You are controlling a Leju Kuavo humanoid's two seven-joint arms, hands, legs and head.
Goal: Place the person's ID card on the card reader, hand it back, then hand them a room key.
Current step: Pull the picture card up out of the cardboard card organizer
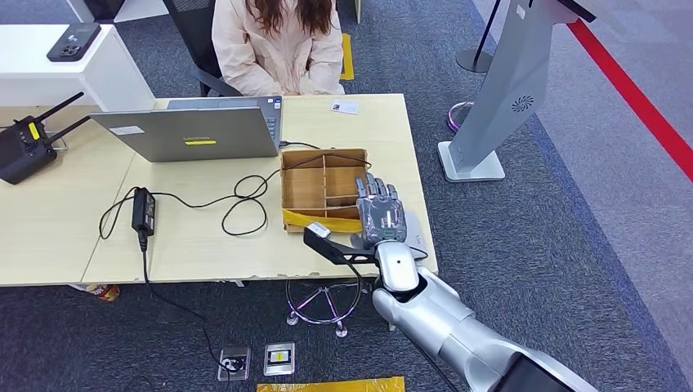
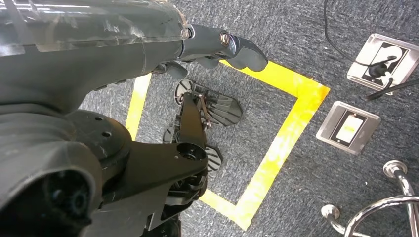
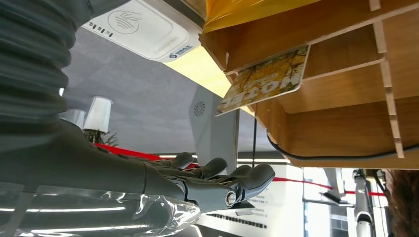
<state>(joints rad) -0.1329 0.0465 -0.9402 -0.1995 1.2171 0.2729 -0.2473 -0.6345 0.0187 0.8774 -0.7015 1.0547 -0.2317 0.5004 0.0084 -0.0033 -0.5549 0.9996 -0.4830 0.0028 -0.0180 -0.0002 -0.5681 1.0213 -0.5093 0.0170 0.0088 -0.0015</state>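
A small white ID card (image 1: 344,106) lies on the table's far edge, in front of the seated person (image 1: 278,45). My right hand (image 1: 380,211) hovers flat with fingers stretched out and holds nothing. It is over the right end of the wooden divided box (image 1: 321,186) and the white card reader (image 1: 416,234), which it partly hides. In the right wrist view the reader (image 3: 143,27) sits beside the box (image 3: 346,74), where a yellow patterned key card (image 3: 264,79) leans in a compartment. The right hand's fingers (image 3: 232,180) are spread. My left hand (image 2: 217,47) hangs over the floor, holding nothing.
A grey laptop (image 1: 196,132) stands at the table's far side, with a black power brick (image 1: 144,209) and looping cables in front. A black radio controller (image 1: 20,149) lies far left. A grey kiosk stand (image 1: 498,90) rises right of the table.
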